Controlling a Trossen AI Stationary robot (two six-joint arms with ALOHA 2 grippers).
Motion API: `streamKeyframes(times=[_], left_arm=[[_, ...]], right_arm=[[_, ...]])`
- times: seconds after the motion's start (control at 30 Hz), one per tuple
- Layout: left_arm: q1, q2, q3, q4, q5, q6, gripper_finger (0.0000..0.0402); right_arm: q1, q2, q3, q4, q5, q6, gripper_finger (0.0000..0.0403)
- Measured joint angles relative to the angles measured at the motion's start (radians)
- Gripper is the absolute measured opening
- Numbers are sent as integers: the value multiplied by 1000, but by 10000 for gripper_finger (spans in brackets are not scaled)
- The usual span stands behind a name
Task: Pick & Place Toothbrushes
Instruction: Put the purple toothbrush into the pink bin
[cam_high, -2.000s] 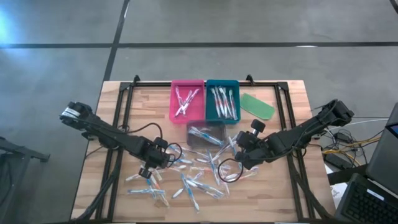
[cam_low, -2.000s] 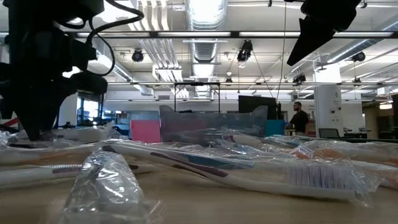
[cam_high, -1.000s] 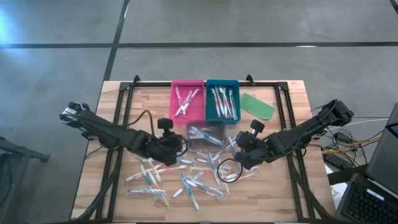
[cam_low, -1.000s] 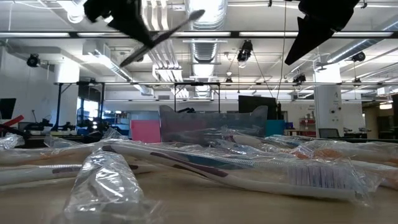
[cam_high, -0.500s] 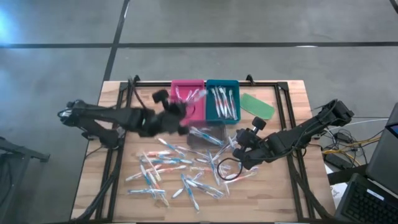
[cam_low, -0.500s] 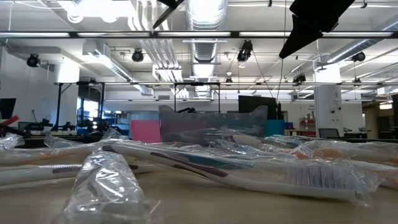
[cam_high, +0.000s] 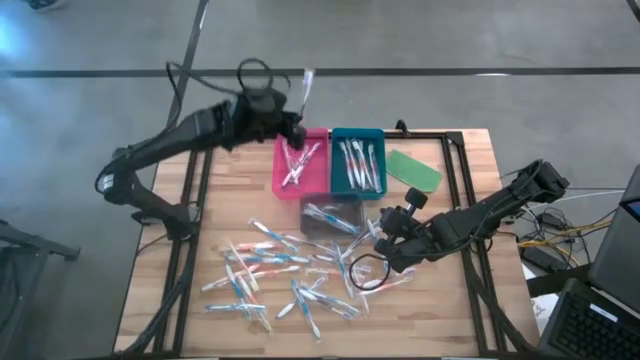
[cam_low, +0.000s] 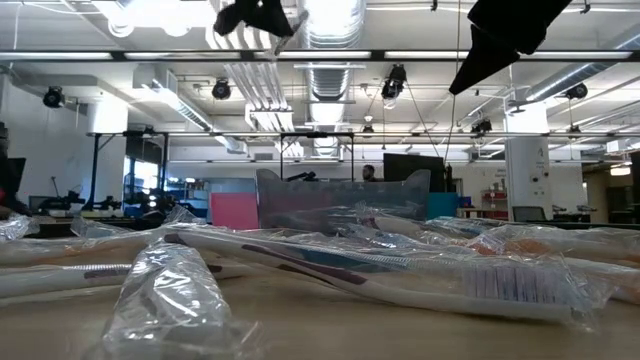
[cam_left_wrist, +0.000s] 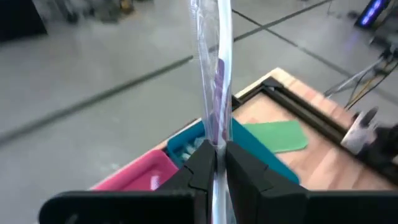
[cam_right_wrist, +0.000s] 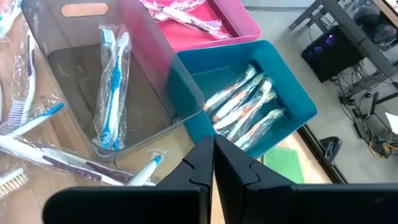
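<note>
— Wooden table (cam_high: 470, 320), and so many brushes on it. Where is the left gripper (cam_high: 297, 128)?

— It is raised above the far edge of the table, just over the back end of the pink tray (cam_high: 300, 160). Its fingers (cam_left_wrist: 200, 167) are pressed together on one wrapped toothbrush (cam_left_wrist: 213, 81) with a purple stripe, which stands nearly upright between them.

— And the right gripper (cam_high: 380, 243)?

— It hangs low over the middle of the table, on the near right side of the grey clear bin (cam_high: 330, 215). The two fingers (cam_right_wrist: 201, 163) are closed against each other and nothing is between them.

— Where are the other toothbrushes?

— Most of them, the loose toothbrushes (cam_high: 280, 280), lie scattered in their clear wrappers on the near half of the table, in front of the trays. A few are inside the pink tray, several more inside the teal tray (cam_high: 357, 160) beside it, and at least one blue brush (cam_right_wrist: 111, 93) lies in the grey bin.

— Is something else at the back?

— A flat green piece (cam_high: 414, 169) lies on the wood to the right of the teal tray, not touching it. In the low view one long wrapped brush (cam_low: 400, 275) lies across the front, very close to the camera
</note>
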Motion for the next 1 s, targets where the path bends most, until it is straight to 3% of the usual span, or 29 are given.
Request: streamKeyframes(times=[0.17,0.27,0.63,0.83,1.0], left_arm=[[136,53,24,1,230,-103,35],[191,100,28,1,307,-148,35],[258,310,27,-75,341,-242,35],[266,415,26,-127,488,-325,35],[268,463,23,-179,478,-338,35]], right_arm=[[0,0,0,0,0,-11,8],[0,0,0,1,0,-11,8],[0,0,-30,4,-1,-7,8],[0,0,-78,5,-7,42,8],[0,0,-92,5,-8,36,8]])
